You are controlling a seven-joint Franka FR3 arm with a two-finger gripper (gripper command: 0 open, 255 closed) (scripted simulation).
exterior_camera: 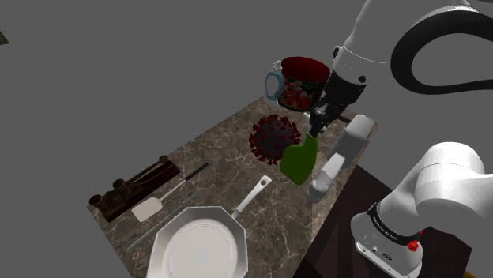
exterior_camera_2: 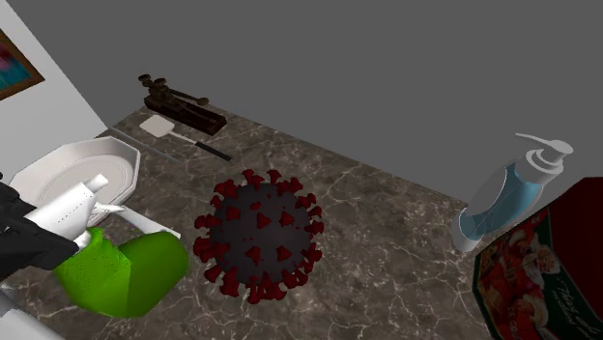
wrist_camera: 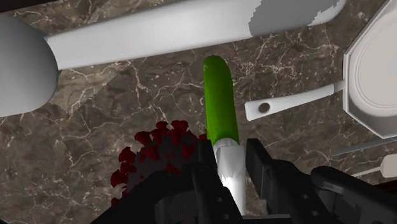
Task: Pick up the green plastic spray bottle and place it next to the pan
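Bottle [wrist_camera: 219, 95]: green body with a white neck [exterior_camera_2: 72, 206]. The neck sits between the fingers [wrist_camera: 205, 175], which are closed against it on both sides, and the body runs straight out beyond the fingertips. Gripping the narrow neck suits the jaw span and leaves the wide body free to be set down. Whether the base is clear of the counter [wrist_camera: 127, 102] cannot be told. Spiky ball [wrist_camera: 156, 159]: just beside one finger, close enough to be brushed in sideways travel. Pan [wrist_camera: 375, 76]: well beyond the other finger, its handle [wrist_camera: 289, 107] pointing back toward the bottle; placement not yet done. Arm [exterior_camera: 355, 47]: reaches over the counter, wrist turned down, gripper [wrist_camera: 230, 168] aimed steeply at the surface.
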